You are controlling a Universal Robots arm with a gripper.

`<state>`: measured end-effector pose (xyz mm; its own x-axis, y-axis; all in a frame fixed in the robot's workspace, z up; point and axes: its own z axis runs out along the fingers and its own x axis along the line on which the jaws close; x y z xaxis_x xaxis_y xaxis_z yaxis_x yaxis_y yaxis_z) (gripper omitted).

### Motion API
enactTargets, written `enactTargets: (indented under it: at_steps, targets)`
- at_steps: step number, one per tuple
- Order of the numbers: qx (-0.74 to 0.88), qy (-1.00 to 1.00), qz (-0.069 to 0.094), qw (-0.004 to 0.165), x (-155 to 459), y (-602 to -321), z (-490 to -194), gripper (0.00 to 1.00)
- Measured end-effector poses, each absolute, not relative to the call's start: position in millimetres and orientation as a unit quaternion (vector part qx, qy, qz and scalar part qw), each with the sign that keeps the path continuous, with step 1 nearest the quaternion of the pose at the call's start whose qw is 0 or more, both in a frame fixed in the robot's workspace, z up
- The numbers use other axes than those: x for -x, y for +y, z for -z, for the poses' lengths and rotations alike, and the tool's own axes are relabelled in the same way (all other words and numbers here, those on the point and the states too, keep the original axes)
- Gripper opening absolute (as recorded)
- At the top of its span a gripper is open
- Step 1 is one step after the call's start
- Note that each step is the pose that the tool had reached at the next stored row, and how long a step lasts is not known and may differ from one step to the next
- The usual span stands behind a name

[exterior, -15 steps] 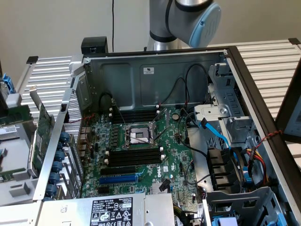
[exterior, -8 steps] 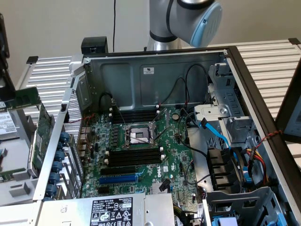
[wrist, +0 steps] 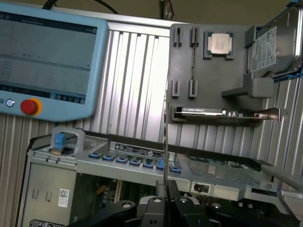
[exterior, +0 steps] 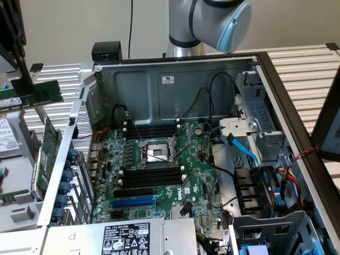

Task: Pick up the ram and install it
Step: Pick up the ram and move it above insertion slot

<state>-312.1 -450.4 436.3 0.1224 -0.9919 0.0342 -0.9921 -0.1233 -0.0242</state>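
gripper point(wrist: 165, 203): I'm seeing it clenching on the ram point(wrist: 165, 142)
ram: sticking out edge-on, straight from between the fingers point(wrist: 183, 210)

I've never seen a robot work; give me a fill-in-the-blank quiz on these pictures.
1. The gripper is shut on a thin green stick, the ___.
2. The round button on the blue control tablet is coloured ___.
3. One long slot on the motherboard is not black but ___.
Missing words: ram; red; blue.
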Motion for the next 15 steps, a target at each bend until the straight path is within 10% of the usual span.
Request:
enactTargets:
  at_steps: [15]
  targets:
    - [-0.752, -0.659, -0.016, 0.006, 247, -450, -436, 0.13]
